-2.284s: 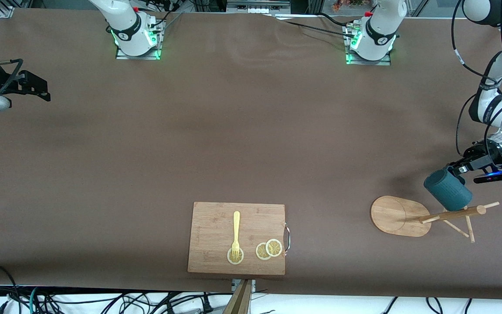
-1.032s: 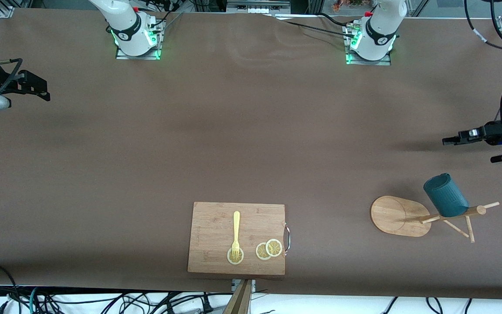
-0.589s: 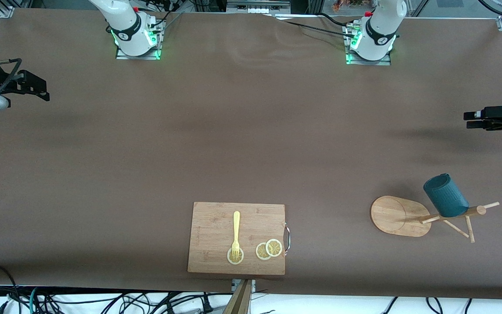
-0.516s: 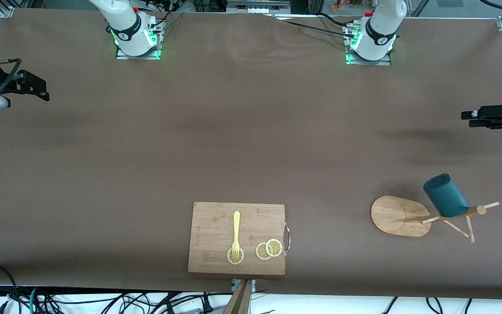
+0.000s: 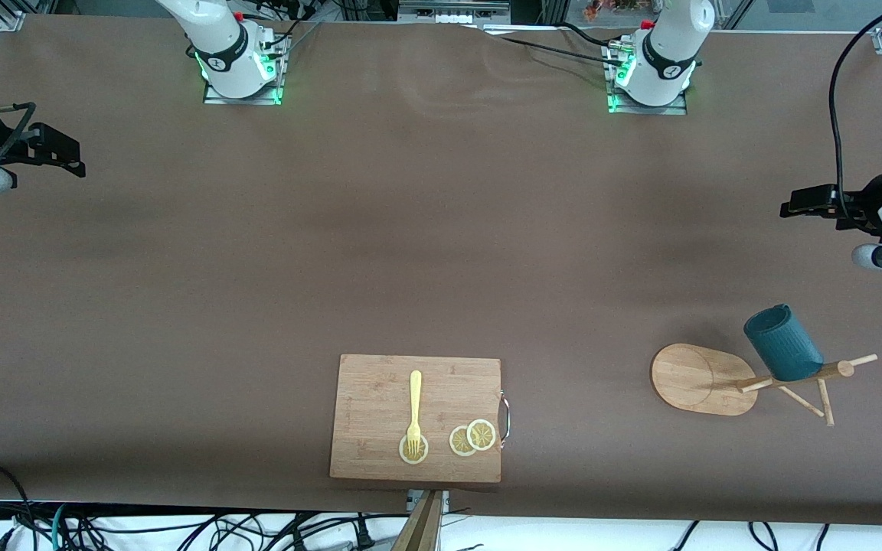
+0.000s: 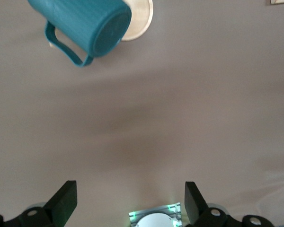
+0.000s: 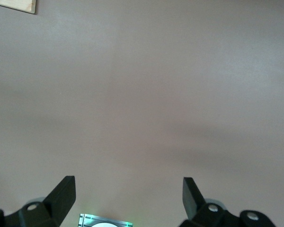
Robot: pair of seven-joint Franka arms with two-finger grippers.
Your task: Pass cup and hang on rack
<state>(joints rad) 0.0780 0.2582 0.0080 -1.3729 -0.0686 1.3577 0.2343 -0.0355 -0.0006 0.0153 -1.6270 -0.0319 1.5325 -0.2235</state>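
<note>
Presently the cup (image 5: 783, 343) hangs on the rack (image 5: 705, 379) at the left arm's end of the worktop (image 5: 441, 252), its long axis tilted, mouth slanting down toward the pole. Left end effector (image 5: 793, 208) hovers over bare worktop, fingers spread, empty. Right end effector (image 5: 66, 157) waits at its own end, likewise spread.

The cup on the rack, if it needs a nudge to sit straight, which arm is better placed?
Probably the left. The left gripper is open over the table's left-arm end, near the rack holding the cup. The right gripper, also open, waits at the right arm's end.
</note>
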